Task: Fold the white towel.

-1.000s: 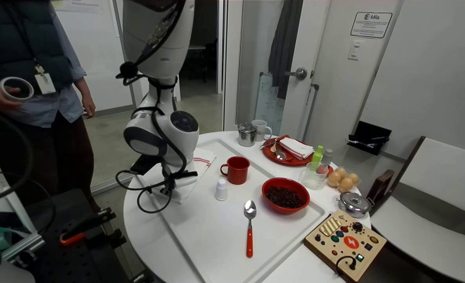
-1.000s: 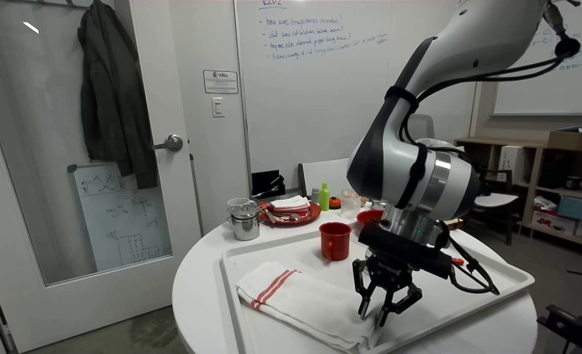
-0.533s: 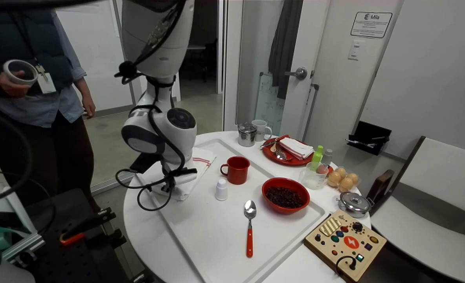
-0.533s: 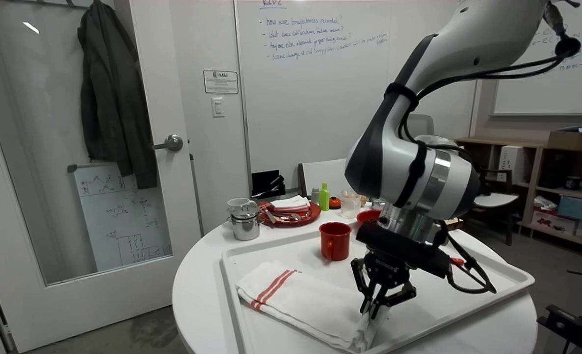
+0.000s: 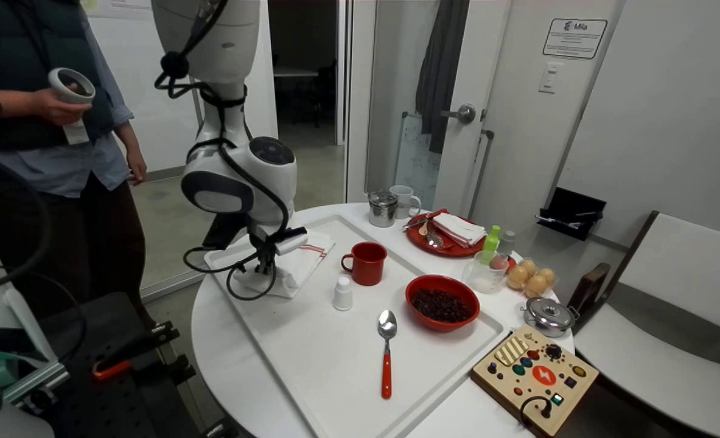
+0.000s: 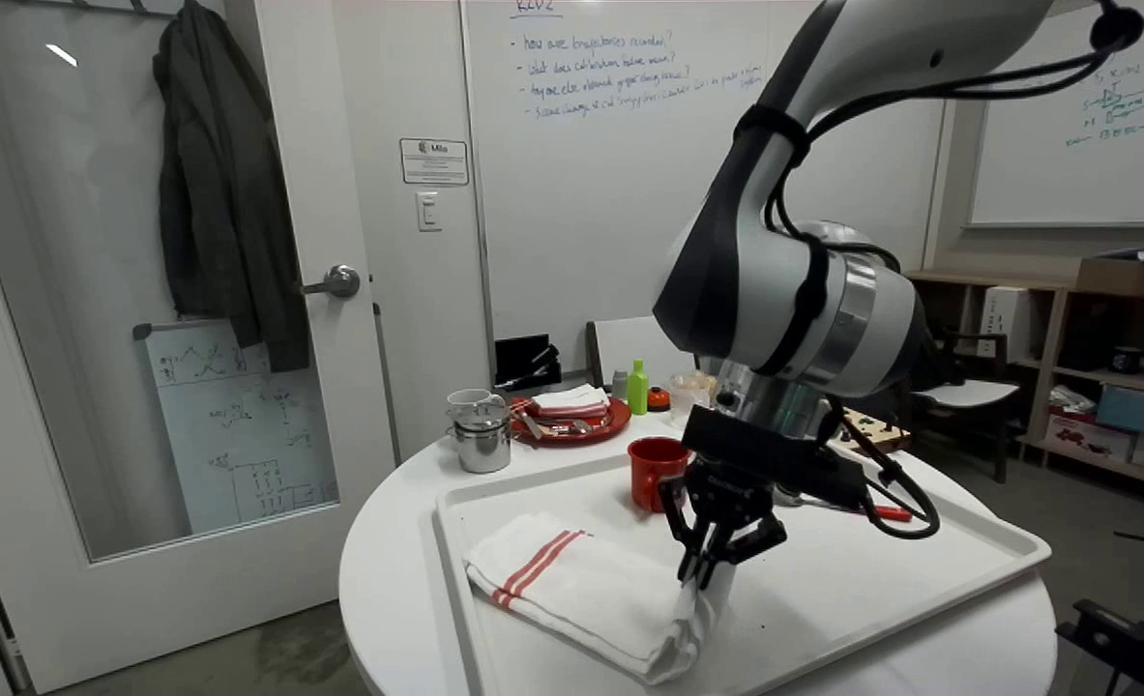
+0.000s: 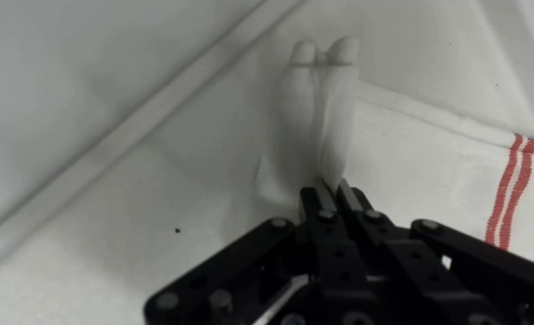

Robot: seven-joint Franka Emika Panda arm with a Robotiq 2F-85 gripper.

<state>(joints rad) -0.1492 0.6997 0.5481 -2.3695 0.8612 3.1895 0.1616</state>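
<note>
Gripper (image 7: 334, 192) has a pinch of the white towel (image 6: 581, 594) between its 2 fingertips, so yeah, it's closed on cloth. In the wrist view the caught bit bunches up into a narrow ridge, and 2 red stripes run across the fabric off to the right. Towel's sitting in the big white tray (image 6: 852, 575), layered along a short edge near a corner, with the gripped end scrunched up toward the fingertips and the striped end lying flat on the opposite side. Rest of the tray has a red mug (image 5: 370, 266), a small white bottle (image 5: 343, 296) and a red-handled spoon (image 5: 387, 353), plus a red bowl (image 5: 445, 325) of dark stuff (image 5: 440, 305) right by a long edge. All of that's on a round white table (image 5: 244, 371), and between the tray and the table edge there's a red plate (image 5: 442, 250) with a folded white-and-red cloth (image 5: 459, 229) on it.
</note>
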